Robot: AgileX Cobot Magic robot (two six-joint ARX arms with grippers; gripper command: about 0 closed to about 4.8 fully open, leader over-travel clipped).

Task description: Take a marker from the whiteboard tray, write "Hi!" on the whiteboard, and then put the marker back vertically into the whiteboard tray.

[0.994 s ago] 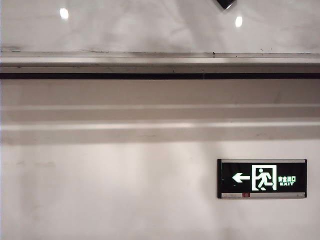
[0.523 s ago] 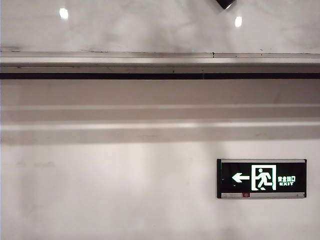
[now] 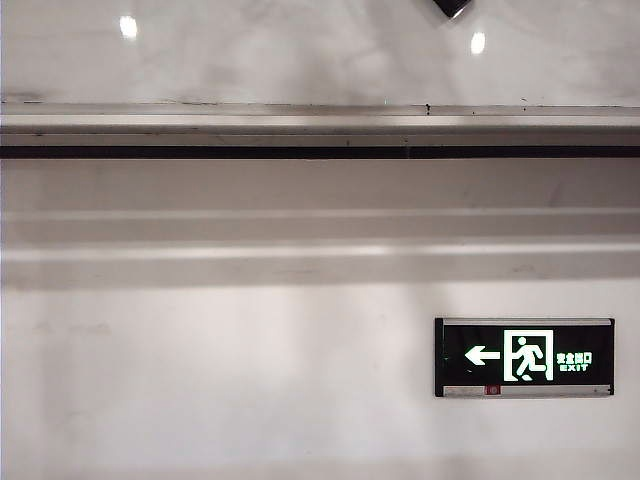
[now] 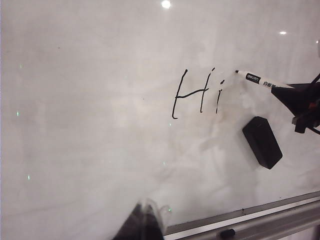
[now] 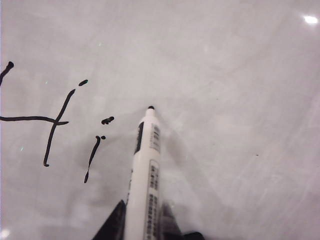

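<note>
The whiteboard (image 4: 90, 100) carries black handwriting reading "Hi" (image 4: 197, 92), which also shows in the right wrist view (image 5: 60, 125). My right gripper (image 5: 142, 212) is shut on the marker (image 5: 145, 170), a white barrel with its black tip uncapped. It comes in from the side as a dark wedge (image 4: 300, 100), and the marker (image 4: 257, 79) points at the board just right of the "i". I cannot tell if the tip touches. My left gripper (image 4: 145, 220) hovers low before the board, fingers together, holding nothing. The whiteboard tray (image 4: 260, 220) runs below the board (image 3: 300, 125).
A black eraser (image 4: 262, 142) sticks to the board below the marker. A small dark object (image 4: 227, 233) lies in the tray. Below the tray is a dull wall with an exit sign (image 3: 523, 357). A dark corner (image 3: 452, 6) pokes in at the exterior view's top edge.
</note>
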